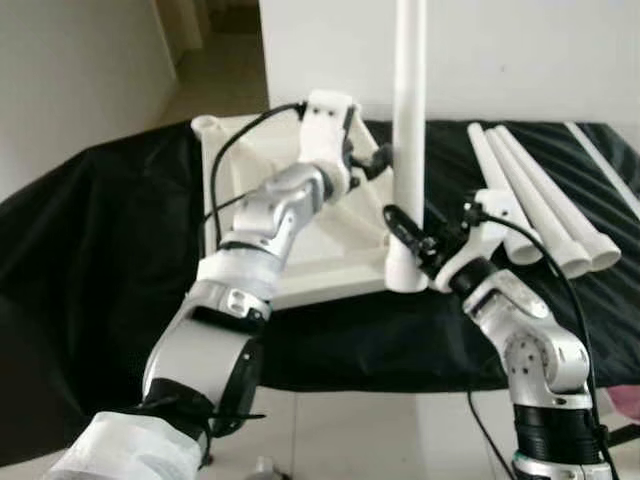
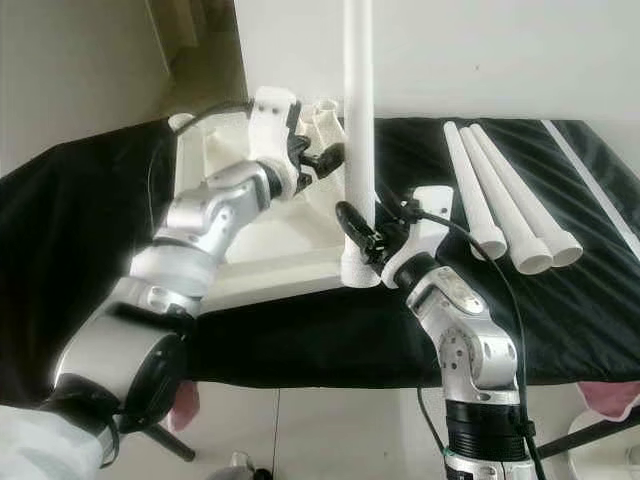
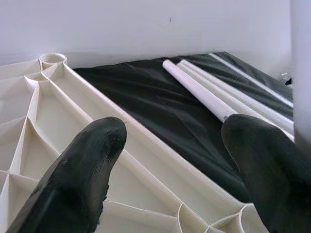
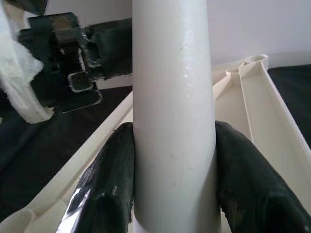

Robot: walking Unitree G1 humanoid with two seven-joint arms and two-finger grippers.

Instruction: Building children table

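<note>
Head views: white tabletop (image 1: pixel 300 250) lies underside up on black-draped desk (image 1: pixel 90 260), ribs showing; one white leg (image 1: pixel 408 120) stands upright at its near right corner socket; right tool (image 1: pixel 420 245) closed around leg's lower end, just above the socket; left tool (image 1: pixel 375 160) hovers over the ribbed underside, just beside the leg, not touching it; three spare legs (image 1: pixel 530 200) lie side by side on the cloth to the right, well apart from the tabletop.

Left wrist view: fingers (image 3: pixel 82 174) spread open w/ nothing between; ribbed panel below, far corner socket (image 3: pixel 52 59) empty; spare legs beyond on the cloth.

Right wrist view: both fingers (image 4: pixel 104 184) pressed against the leg (image 4: pixel 172 111), one per side; left tool's body behind it.

Progress, my read: leg 1 of 4 in or going into its socket, can't tell if fully seated; three legs left to fit, then flip the table upright; early stage.
</note>
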